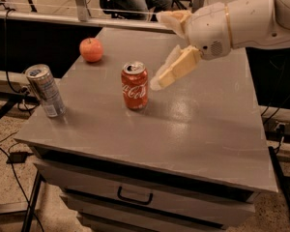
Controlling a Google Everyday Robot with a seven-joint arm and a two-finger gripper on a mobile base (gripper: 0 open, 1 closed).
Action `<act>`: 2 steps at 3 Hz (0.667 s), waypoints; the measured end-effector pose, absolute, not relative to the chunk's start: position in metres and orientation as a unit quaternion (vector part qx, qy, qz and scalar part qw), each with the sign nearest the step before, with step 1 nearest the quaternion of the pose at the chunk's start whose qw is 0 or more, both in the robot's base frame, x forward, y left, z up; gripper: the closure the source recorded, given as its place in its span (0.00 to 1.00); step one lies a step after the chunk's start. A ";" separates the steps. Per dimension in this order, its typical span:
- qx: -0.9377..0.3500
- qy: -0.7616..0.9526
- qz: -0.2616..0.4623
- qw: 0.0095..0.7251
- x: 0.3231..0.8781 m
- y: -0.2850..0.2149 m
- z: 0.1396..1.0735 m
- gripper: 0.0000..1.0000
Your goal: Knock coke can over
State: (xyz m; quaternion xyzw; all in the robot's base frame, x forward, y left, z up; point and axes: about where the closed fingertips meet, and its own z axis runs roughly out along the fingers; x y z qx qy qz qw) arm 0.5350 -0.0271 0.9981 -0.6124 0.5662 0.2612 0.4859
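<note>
The red coke can (pixel 135 86) stands upright near the middle of the grey table (pixel 203 129). My gripper (pixel 157 51) is just to the right of the can and slightly above it. It is open and empty. Its lower cream fingertip (pixel 160 81) hangs close to the can's upper right side, with a narrow gap still showing. The upper finger (pixel 171 17) points left, well above the can. The white arm reaches in from the upper right.
A silver-grey can (pixel 45 90) with a blue-marked top stands near the table's left edge. A red apple (pixel 91 50) lies at the back left. A drawer with a handle (pixel 134 195) sits under the tabletop. Cables lie on the floor at left.
</note>
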 end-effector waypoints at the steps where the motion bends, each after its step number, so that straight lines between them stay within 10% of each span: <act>1: -0.597 0.573 0.292 0.480 0.546 -0.008 0.984 0.00; 2: -0.579 0.584 0.316 0.474 0.556 0.005 0.965 0.00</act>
